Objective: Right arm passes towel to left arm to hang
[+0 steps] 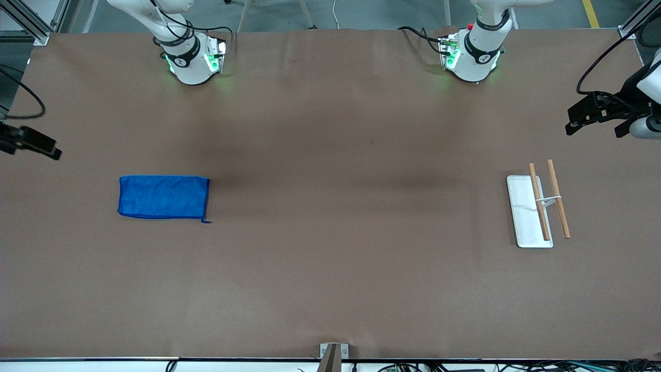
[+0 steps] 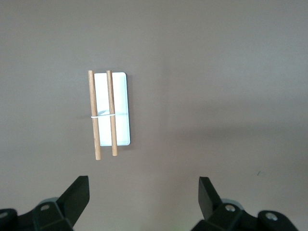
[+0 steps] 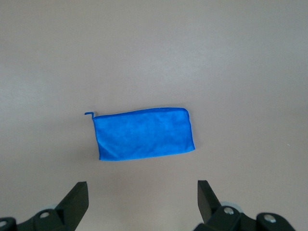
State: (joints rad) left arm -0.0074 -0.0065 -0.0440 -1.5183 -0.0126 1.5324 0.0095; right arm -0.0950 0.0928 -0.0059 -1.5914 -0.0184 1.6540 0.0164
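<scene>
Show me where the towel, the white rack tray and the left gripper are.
towel (image 1: pixel 163 197), front view, middle of the cloth.
white rack tray (image 1: pixel 524 206), front view, bare tray surface.
left gripper (image 2: pixel 143 197), left wrist view, midway between open fingertips.

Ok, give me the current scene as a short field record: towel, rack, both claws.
towel: small bright blue cloth rectangle, flat on the brown table, toward the right arm's end, not held
rack: white tray with two wooden rods, toward the left arm's end, bare
right claw: open, over the table by the towel
left claw: open, over the table by the rack
handover: not begun
</scene>
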